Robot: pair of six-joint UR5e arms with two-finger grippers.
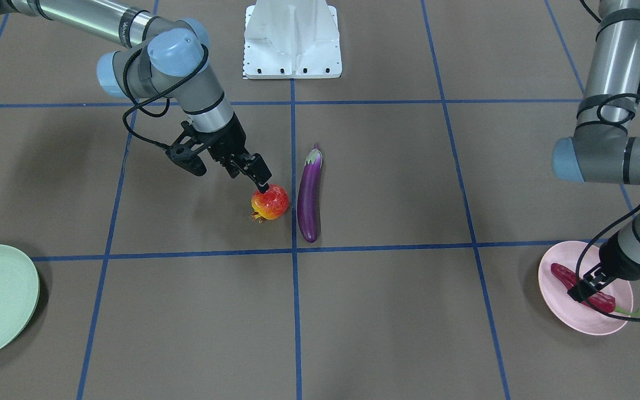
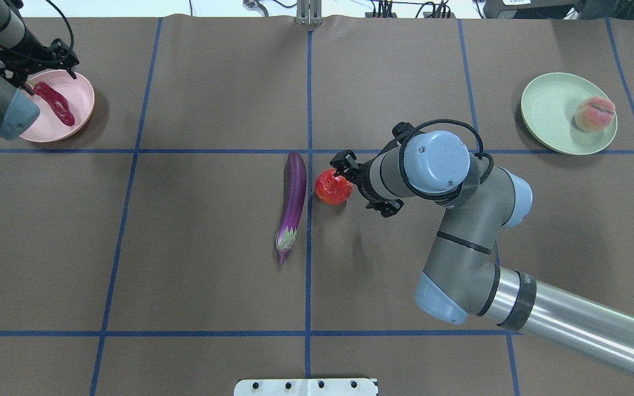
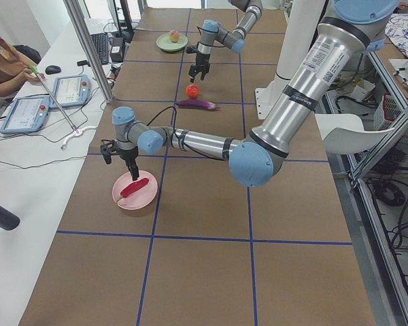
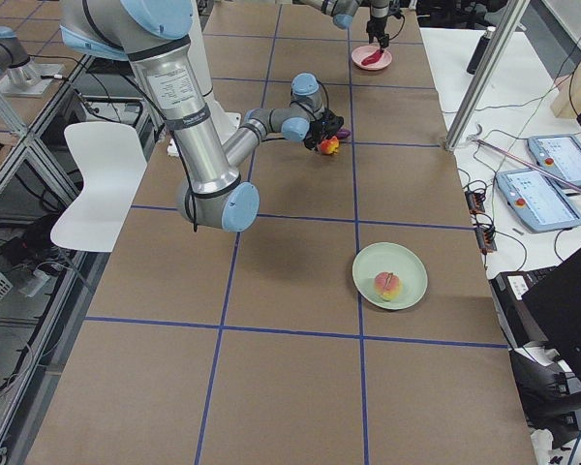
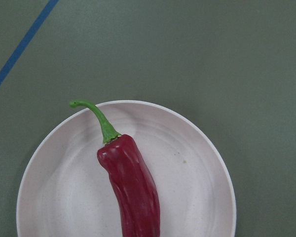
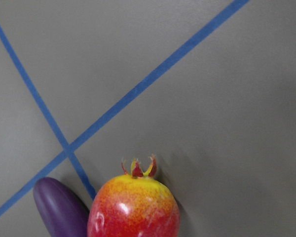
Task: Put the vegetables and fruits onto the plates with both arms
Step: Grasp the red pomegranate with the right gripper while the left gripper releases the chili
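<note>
Near left arm [image 3: 272, 129]: left fingers [image 3: 131, 172] hang just above the chili pepper [image 3: 133, 188], which lies on the pink plate [image 3: 147, 198].

Far right arm [image 3: 224, 35]: right fingers [image 3: 193, 73] sit just above the pomegranate [image 3: 192, 90]. The eggplant [image 3: 198, 104] lies on the surface [image 3: 204, 272] near them, and the peach [image 3: 173, 35] on the green plate [image 3: 164, 45] lies beyond. Both grippers are wide open.

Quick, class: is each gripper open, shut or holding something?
Left gripper: above the pepper lying on the pink plate; open.
Right gripper: at the pomegranate's top; open.
</note>
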